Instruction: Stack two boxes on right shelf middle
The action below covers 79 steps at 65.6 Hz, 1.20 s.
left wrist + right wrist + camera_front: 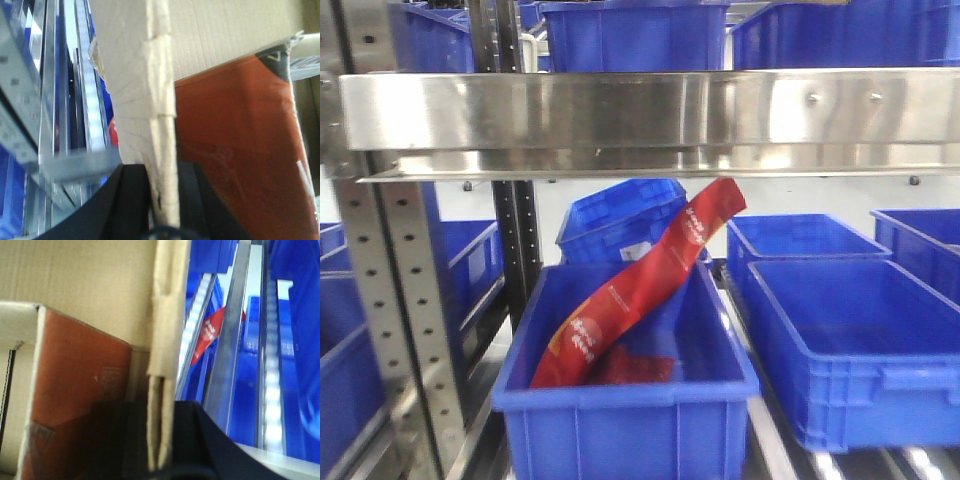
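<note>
Presently the box (220, 35) is pinched on opposite walls, by the left pincer (163, 205) and by the right pincer (160, 440), each at six o'clock of its view. The shelf (640, 120) lip should be cleared with the box kept level, both arms moved together.

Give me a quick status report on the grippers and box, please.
Left gripper shut on box wall. Right gripper likewise. Blue bins behind shelf lip.

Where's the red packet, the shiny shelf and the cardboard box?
red packet (640, 288): front view, its middle.
shiny shelf (620, 110): front view, its front lip.
cardboard box (164, 150): left wrist view, its pinched wall edge.
</note>
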Available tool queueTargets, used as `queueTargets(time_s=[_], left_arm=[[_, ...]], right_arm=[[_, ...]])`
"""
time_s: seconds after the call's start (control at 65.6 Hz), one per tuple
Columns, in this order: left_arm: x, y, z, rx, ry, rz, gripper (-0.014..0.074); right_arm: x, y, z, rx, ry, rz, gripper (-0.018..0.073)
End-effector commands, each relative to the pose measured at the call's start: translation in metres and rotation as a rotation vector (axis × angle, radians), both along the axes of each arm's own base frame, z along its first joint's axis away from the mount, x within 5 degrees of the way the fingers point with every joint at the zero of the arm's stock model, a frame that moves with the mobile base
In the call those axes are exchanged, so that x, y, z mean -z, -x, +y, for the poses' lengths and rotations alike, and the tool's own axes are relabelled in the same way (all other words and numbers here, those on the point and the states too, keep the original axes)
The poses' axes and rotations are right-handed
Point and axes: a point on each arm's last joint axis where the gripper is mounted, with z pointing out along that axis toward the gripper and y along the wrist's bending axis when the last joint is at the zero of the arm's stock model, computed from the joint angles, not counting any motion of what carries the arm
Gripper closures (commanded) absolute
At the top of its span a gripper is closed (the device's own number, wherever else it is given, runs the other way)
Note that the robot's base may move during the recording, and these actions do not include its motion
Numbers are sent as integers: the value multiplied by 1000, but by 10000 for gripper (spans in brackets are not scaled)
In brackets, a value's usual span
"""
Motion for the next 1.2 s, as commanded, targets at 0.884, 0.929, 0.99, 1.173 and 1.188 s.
queueTargets(time_s=[0.884, 0.929, 0.99, 1.173, 1.188], left_arm=[[-12, 8, 4, 3, 26, -65, 708], [-12, 8, 4, 3, 26, -65, 708], [-12, 8, 4, 3, 26, -65, 708], [-12, 8, 4, 3, 26, -65, 708], [-12, 8, 4, 3, 26, -65, 708]], right_arm=[[-8, -3, -7, 40, 28, -85, 712], [-8, -3, -7, 40, 28, -85, 712], [-8, -3, -7, 40, 28, -85, 712], [-8, -3, -7, 40, 28, -85, 712], [-8, -3, -7, 40, 28, -85, 712]])
